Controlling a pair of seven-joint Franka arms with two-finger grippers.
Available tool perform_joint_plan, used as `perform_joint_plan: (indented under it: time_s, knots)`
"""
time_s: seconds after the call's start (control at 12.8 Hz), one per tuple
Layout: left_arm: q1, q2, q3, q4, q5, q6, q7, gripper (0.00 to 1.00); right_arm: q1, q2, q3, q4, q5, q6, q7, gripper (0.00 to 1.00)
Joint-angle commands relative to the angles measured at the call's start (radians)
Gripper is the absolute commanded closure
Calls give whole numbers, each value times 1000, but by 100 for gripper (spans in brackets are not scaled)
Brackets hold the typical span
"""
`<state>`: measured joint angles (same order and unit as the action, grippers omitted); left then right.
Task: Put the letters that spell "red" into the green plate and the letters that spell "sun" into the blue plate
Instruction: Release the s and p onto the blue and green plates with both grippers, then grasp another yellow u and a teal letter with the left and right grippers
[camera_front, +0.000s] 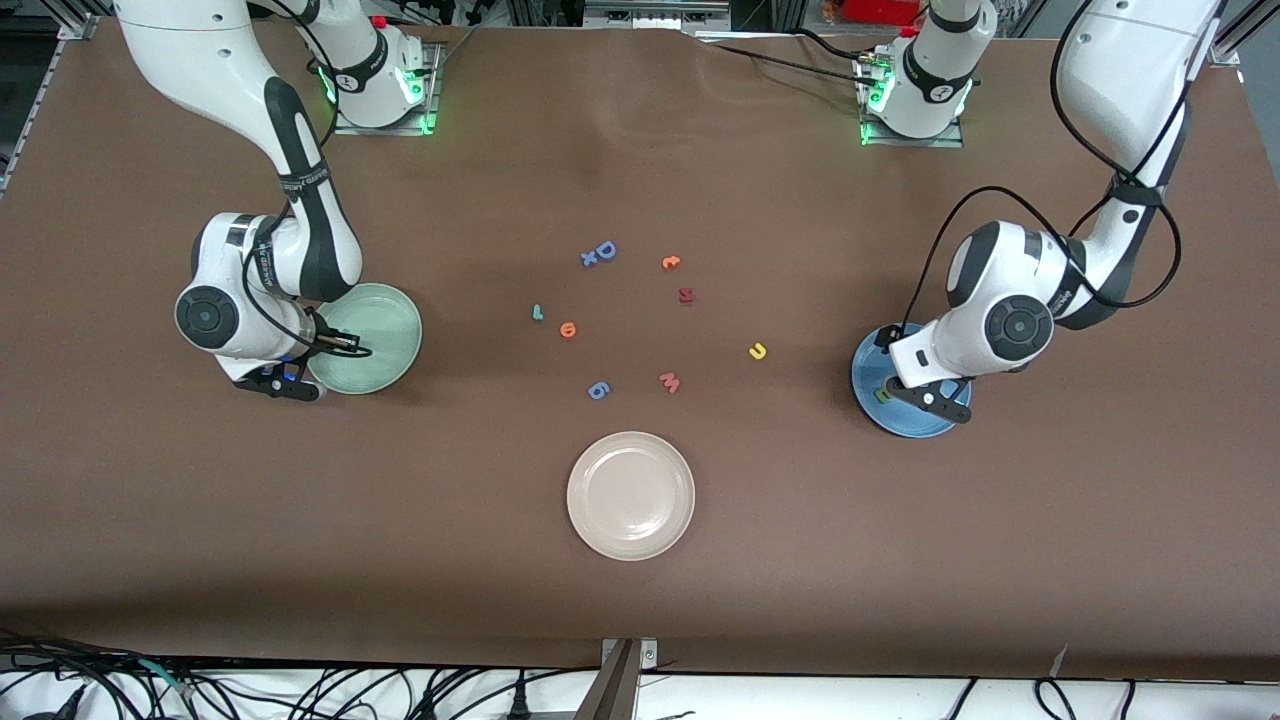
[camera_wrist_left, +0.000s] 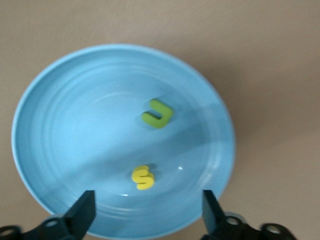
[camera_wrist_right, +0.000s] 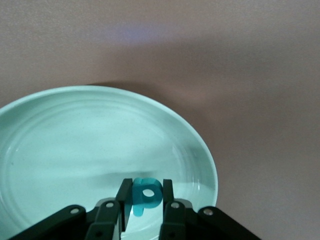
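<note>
The blue plate (camera_wrist_left: 75, 125) holds a green "n" (camera_wrist_left: 157, 113) and a yellow "s" (camera_wrist_left: 143, 177). My left gripper (camera_wrist_left: 147, 215) hangs open over this plate (camera_front: 868, 372) with nothing between its fingers. My right gripper (camera_wrist_right: 146, 192) is shut on the teal "d" (camera_wrist_right: 147, 195) just above the green plate (camera_wrist_right: 75, 140). In the front view it (camera_front: 298, 388) is over that plate, inside its rim (camera_front: 385, 330). On the table between the plates lie the teal "r" (camera_front: 537, 313), the orange "e" (camera_front: 568, 329) and the yellow "u" (camera_front: 758, 351).
Other letters lie mid-table: a blue "D" (camera_front: 603, 250), an orange one (camera_front: 671, 262), a dark red one (camera_front: 686, 295), a pink "w" (camera_front: 670, 382) and a blue figure (camera_front: 598, 390). A cream-white plate (camera_front: 631, 495) sits nearer the front camera.
</note>
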<state>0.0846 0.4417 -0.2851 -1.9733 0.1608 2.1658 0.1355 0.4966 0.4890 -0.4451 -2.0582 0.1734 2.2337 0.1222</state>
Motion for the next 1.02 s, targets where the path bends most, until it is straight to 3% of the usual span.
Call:
perform_joint_plan:
  time_s: [0.0, 0.08, 0.23, 0.47, 0.7, 0.94]
  knots:
    - [-6, -32, -83, 27, 36, -44, -10, 0, 7, -23, -3, -10, 9, 4, -13, 29]
    - [-23, -24, -100, 55, 34, -44, -14, 0, 8, -29, -3, -8, 9, -2, -9, 22]
    - [-92, -6, -100, 79, 34, -38, -69, 0, 16, -49, -1, 19, 11, -51, 10, 18]
    - [-173, 52, -100, 142, 34, -37, -235, 0, 63, -87, 0, 99, 11, -196, 126, 18]
    - [-252, 116, -97, 188, 36, -32, -457, 0, 152, -110, 8, 138, 18, -247, 320, 18]
    - [-276, 187, -92, 200, 65, 66, -595, 0, 185, -112, 127, 138, 47, -209, 577, 9]
